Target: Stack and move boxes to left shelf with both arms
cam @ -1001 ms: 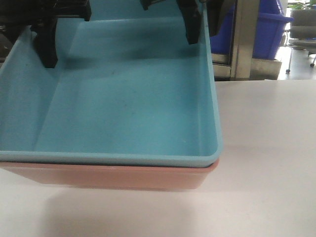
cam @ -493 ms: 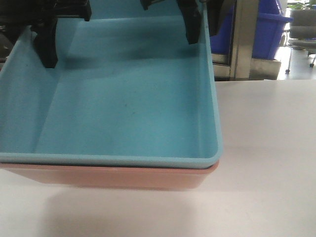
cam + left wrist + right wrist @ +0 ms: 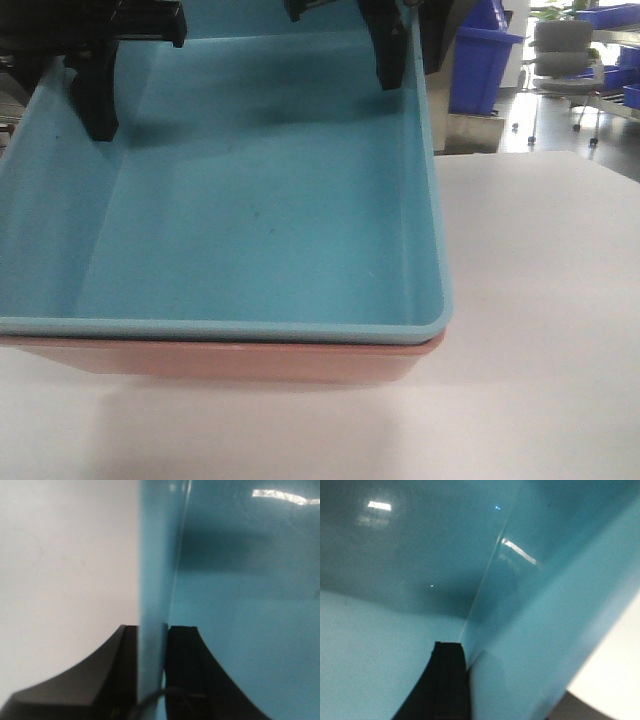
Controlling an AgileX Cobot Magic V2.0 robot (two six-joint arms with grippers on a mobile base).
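front view: light blue bin [image 3: 260,220] nested in salmon bin [image 3: 250,362]; left gripper [image 3: 151,630], right gripper [image 3: 412,50] clamp it.

A pale white table [image 3: 540,300] spreads below and to the right of the right gripper [image 3: 412,55]. 1 salmon pink bin [image 3: 250,360] lies over it beneath both grippers, casting a soft shadow; contact cannot be told. Bare tabletop shows left of the left gripper [image 3: 151,632].

Pale worktop [image 3: 540,300] in front. Past its far edge, dark blue crate [image 3: 482,55] atop a steel base [image 3: 468,130]; farther right, grey wheeled office chair [image 3: 562,45] on glossy floor [image 3: 560,125].
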